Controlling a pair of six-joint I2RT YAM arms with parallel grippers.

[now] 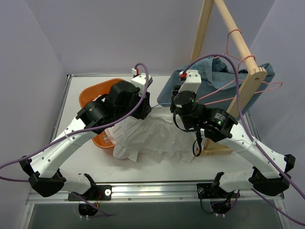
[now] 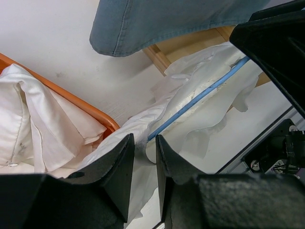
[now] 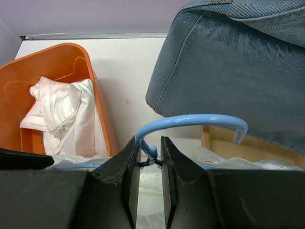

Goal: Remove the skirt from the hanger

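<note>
— Trouble ahead, you reckon?

— Could be. The skirt (image 1: pixel 152 136) hangs well above the tabletop (image 1: pixel 143 164) between the two arms, threaded on the blue hanger (image 3: pixel 190 119). The right jaws are closed tight on the hanger's neck, just under the hook. The left jaws are drawn narrow over the skirt's edge where the blue bar ends, with white cloth in the gap, but I'd say they aren't pinching it yet.

— So what goes wrong?

— If the left pinch catches the bar along with the cloth, pulling drags the hanger and nothing slides free. The neck is thin wire too, so it may twist or slip in the right jaws once the cloth tugs sideways. The hook also sits close under the denim garment (image 3: pixel 228 67) and could snag it if it lifts.

— And the count?

— One skirt, one blue hanger, two arms. One orange basket (image 1: pixel 86 98) just left of the skirt, holding a bundle of white cloth; I can't tell how many pieces. One denim garment draped on one wooden rack (image 1: pixel 238 43). Pink wire hangers (image 1: pixel 267 88) hang there as well, perhaps two, but the wires overlap too much to be sure.
</note>
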